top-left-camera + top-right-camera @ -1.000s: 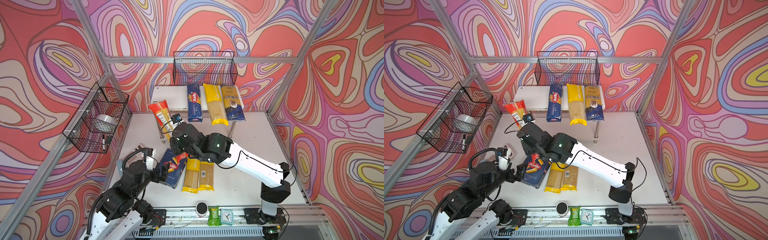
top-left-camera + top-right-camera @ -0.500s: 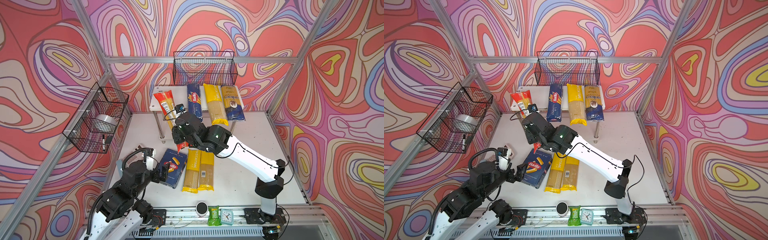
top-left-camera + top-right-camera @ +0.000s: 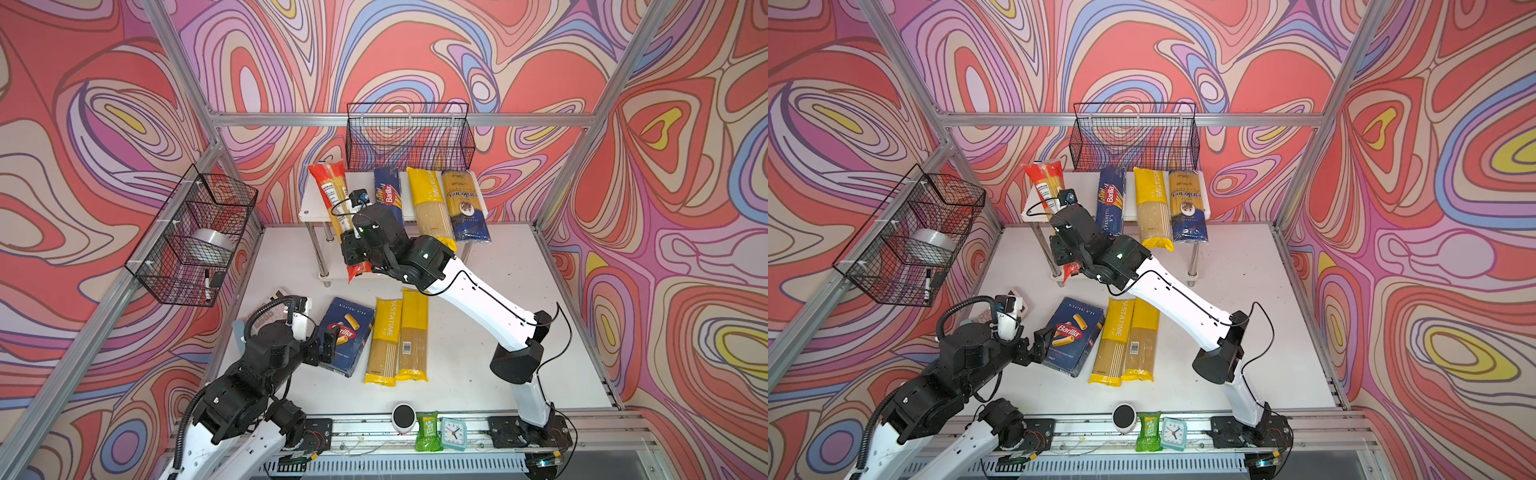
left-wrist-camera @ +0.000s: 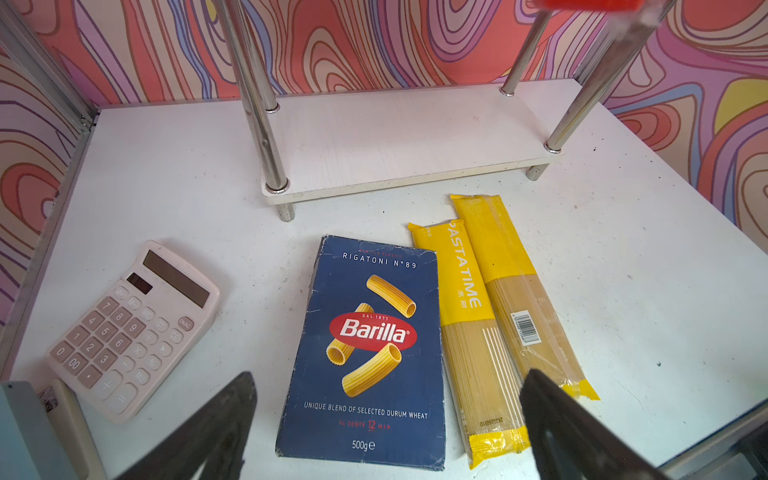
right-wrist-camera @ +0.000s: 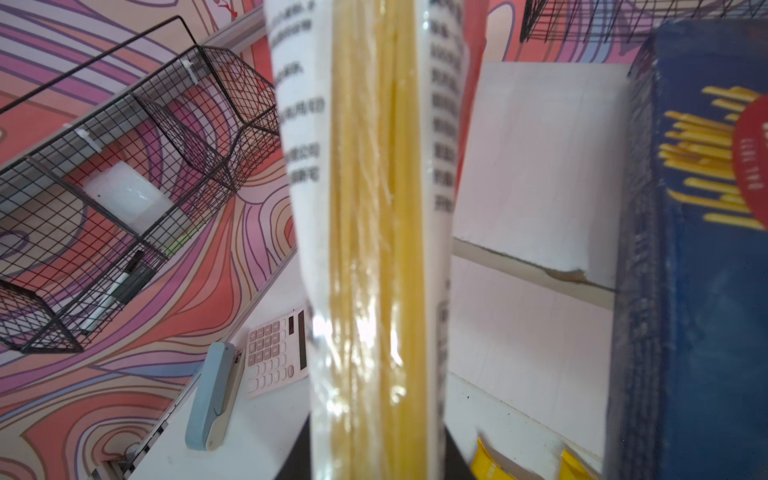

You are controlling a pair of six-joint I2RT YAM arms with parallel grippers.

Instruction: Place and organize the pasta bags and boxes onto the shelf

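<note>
Glossy clear red-ended spaghetti packet clamped in right gripper; left gripper wide open, empty; film glare in right wrist view only.

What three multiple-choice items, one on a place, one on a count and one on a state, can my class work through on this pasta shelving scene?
1. The rigatoni box lies: A) inside a wire basket; B) on the table beside two yellow-ended bags; C) leaning on the wall.
2. Besides the red-ended bag, the packs on the shelf's top board number: A) one; B) three; C) five.
3. The left arm's jaws stand: A) open, gripping nothing; B) shut on the rigatoni box; C) shut on a calculator.
Key: B, it lies flat next to those bags; B, a spaghetti box, a yellow-ended bag and a gold-and-blue bag lie there side by side; A, the left wrist view shows the fingers spread wide apart.
</note>
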